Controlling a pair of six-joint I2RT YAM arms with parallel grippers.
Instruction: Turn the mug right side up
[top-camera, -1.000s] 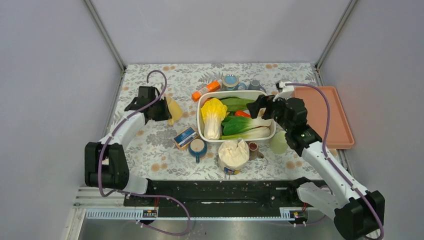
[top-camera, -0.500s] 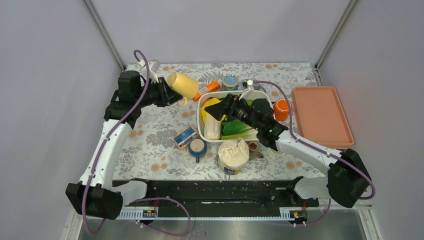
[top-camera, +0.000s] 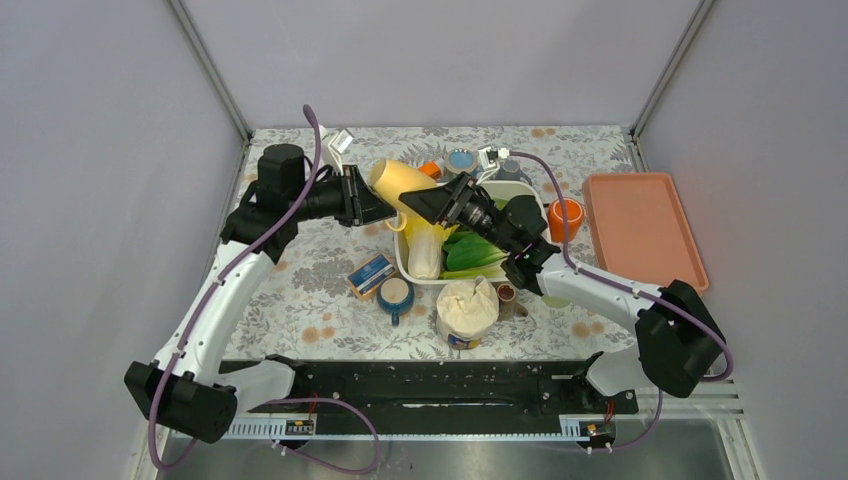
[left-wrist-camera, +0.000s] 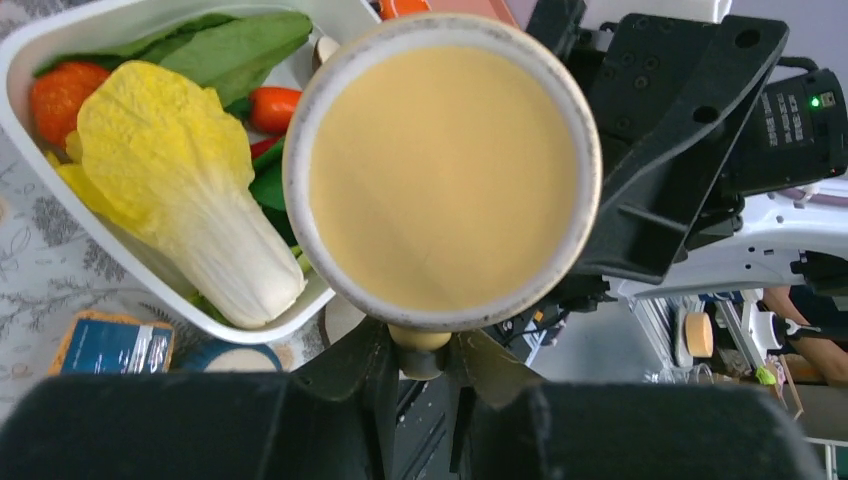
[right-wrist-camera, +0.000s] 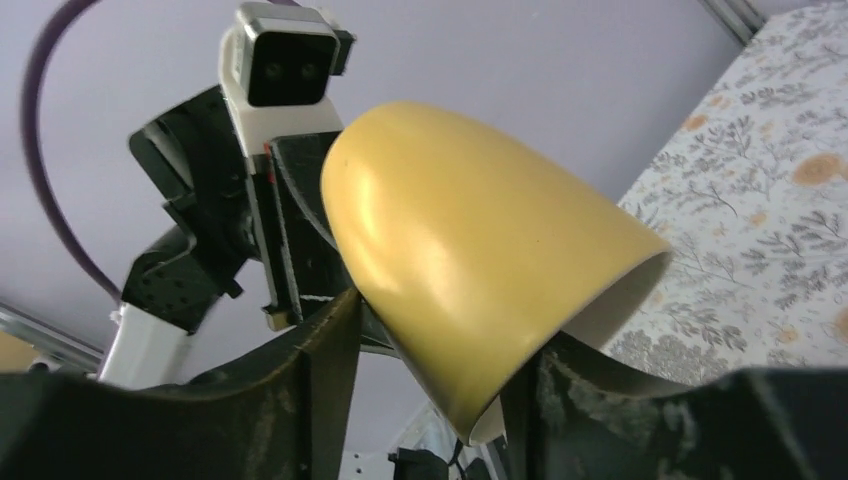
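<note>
Over the tablecloth (top-camera: 300, 290), left gripper (left-wrist-camera: 422, 355) pinches the handle (left-wrist-camera: 420, 338) of a hard, glossy, likely slippery mug (left-wrist-camera: 445, 165); right gripper (right-wrist-camera: 445, 350) straddles the wall at its rim, the surer hold, clamping unclear.

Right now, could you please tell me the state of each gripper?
Left gripper: closed on the handle of the glossy yellow ceramic mug.
Right gripper: straddling the mug's rim wall; whether it grips cannot be told.

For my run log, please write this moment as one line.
stage: yellow mug held in air | left jaws: shut on its handle | right jaws: either side of its rim wall, grip unclear | pose: tilted, not yet upright
</note>
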